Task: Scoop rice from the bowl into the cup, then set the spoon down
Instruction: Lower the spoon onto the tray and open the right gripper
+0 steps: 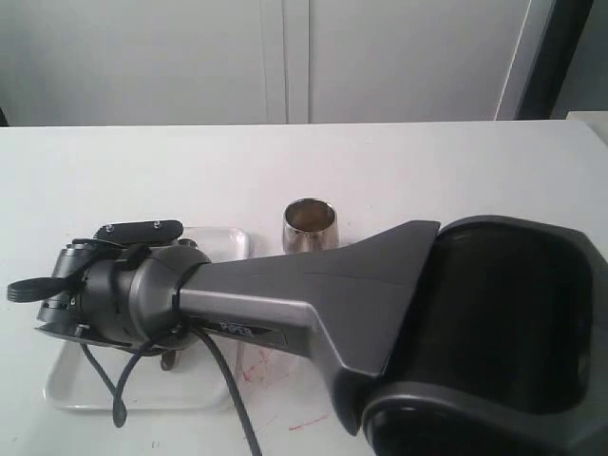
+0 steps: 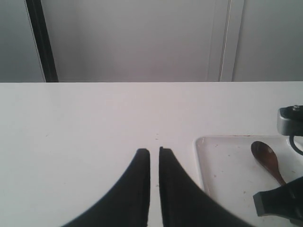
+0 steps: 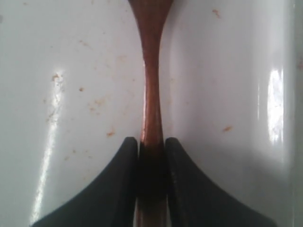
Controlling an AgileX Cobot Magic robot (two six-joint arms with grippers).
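The right claw (image 3: pixel 150 142) pinches the spoon (image 3: pixel 150 71) by its slim handle, the scoop ahead of its tips over the white tray (image 3: pixel 71 94). The glossy handle may twist between the pads, I think. The left claw (image 2: pixel 154 151), slightly open, holds nothing, with the tray just beside it.

We see a white table (image 1: pixel 427 171), a white tray (image 1: pixel 76 385) lying on it, a steel cup (image 1: pixel 309 226) upright near the tray, faint red marks (image 1: pixel 255 369).
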